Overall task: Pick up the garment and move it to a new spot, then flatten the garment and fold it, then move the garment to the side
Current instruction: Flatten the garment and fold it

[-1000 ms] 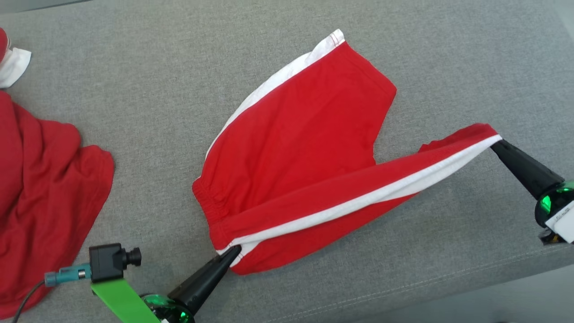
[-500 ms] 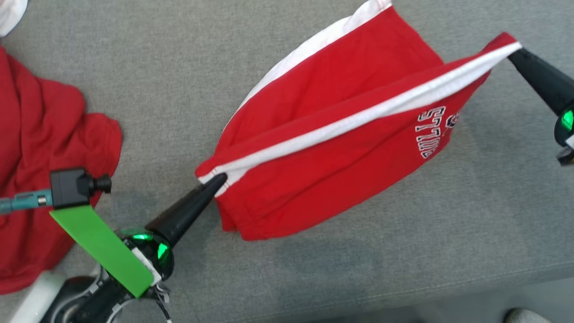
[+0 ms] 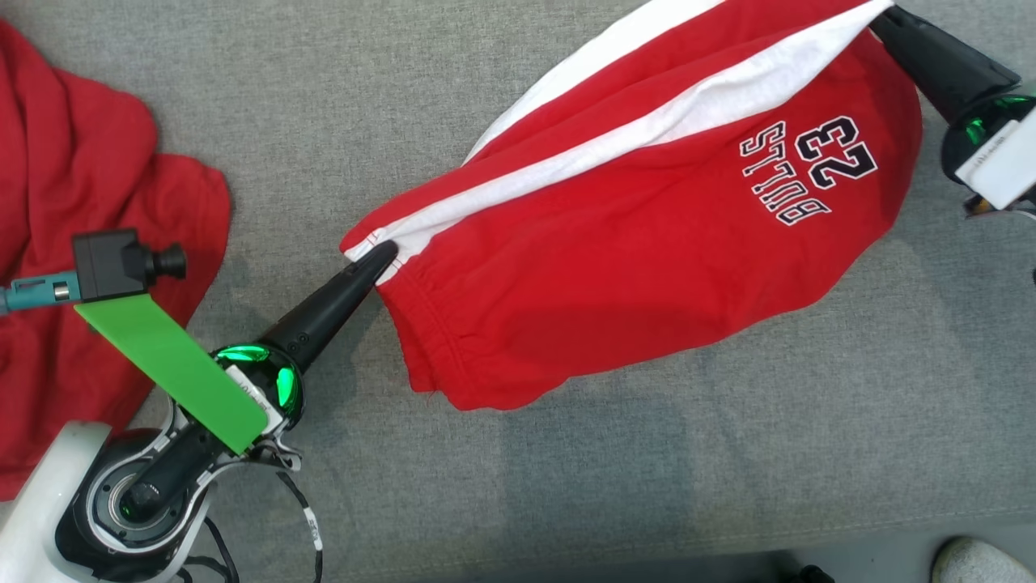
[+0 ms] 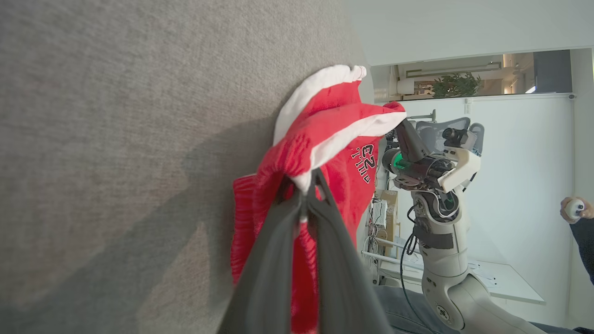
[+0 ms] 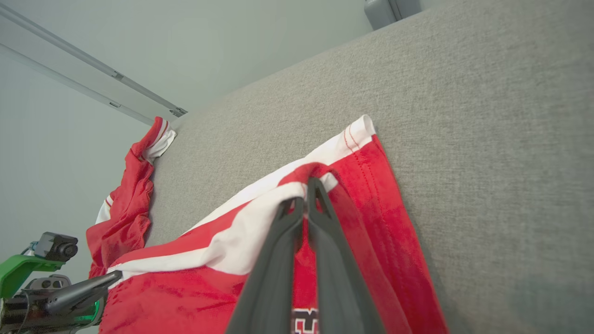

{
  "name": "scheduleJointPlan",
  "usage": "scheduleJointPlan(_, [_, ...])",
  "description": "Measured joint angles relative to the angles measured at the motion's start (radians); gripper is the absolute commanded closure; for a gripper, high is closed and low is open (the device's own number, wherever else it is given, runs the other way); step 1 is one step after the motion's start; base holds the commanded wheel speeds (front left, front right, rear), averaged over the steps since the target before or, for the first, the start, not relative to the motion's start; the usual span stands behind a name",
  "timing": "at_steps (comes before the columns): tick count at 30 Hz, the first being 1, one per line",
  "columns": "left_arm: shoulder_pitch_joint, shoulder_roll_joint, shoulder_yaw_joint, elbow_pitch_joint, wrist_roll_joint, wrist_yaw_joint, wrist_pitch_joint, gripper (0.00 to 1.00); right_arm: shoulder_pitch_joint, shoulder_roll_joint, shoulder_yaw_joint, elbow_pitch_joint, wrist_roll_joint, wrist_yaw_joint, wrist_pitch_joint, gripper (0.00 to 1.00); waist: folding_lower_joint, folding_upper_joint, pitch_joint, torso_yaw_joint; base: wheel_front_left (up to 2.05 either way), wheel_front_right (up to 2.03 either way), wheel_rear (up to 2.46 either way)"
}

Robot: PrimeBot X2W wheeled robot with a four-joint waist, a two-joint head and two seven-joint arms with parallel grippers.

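Shorts point(image 3: 631, 259) hang between the left gripper point(image 3: 384, 253) and right gripper point(image 3: 878, 14), each closed tight on a thin edge, which may slip out if they pull apart.

A grey upholstered surface point(image 3: 566, 502) is being lit evenly, soft shadows being cast across it. A white partition point(image 4: 519, 153) is being shown in the left wrist view, a green plant point(image 4: 457, 85) beyond it; a pale wall point(image 5: 232, 41) is being crossed by a metal rail point(image 5: 116, 75).
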Motion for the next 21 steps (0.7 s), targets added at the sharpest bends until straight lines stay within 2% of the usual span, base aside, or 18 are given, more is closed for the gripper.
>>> scheduleJointPlan(4, [-0.020, -0.007, -0.002, 0.016, 0.000, 0.002, 0.000, 0.95, -0.046, 0.026, 0.018, 0.041, -0.028, 0.000, 0.011, 1.00, 0.0000, 0.0000, 0.012, 0.005, 0.00, 0.00, 0.00])
scheduleJointPlan(8, [-0.046, -0.034, -0.005, 0.037, -0.001, 0.003, 0.000, 1.00, -0.086, 0.031, 0.017, 0.089, -0.047, 0.000, 0.012, 1.00, 0.0000, 0.0000, 0.014, 0.011, 0.00, 0.00, 0.00])
scheduleJointPlan(18, [-0.064, -0.048, -0.026, 0.071, -0.001, 0.003, -0.001, 1.00, -0.137, 0.067, 0.041, 0.177, -0.090, 0.002, 0.012, 1.00, 0.0000, 0.0000, 0.009, 0.031, 0.00, 0.00, 0.00])
scheduleJointPlan(19, [-0.065, -0.049, -0.027, 0.074, 0.000, 0.003, -0.001, 0.94, -0.143, 0.074, 0.043, 0.189, -0.098, 0.001, 0.011, 0.77, 0.0000, 0.0000, 0.009, 0.032, 0.00, 0.00, 0.00])
scheduleJointPlan(20, [-0.065, -0.050, -0.026, 0.080, 0.003, 0.003, -0.006, 0.66, -0.151, 0.081, 0.045, 0.197, -0.105, 0.002, 0.005, 0.59, 0.0000, 0.0000, 0.008, 0.033, 0.00, 0.00, 0.00])
scheduleJointPlan(21, [-0.066, -0.051, -0.026, 0.089, 0.009, 0.003, -0.013, 0.36, -0.159, 0.087, 0.048, 0.204, -0.113, 0.002, 0.002, 0.09, 0.0000, 0.0000, 0.008, 0.033, 0.00, 0.00, 0.00])
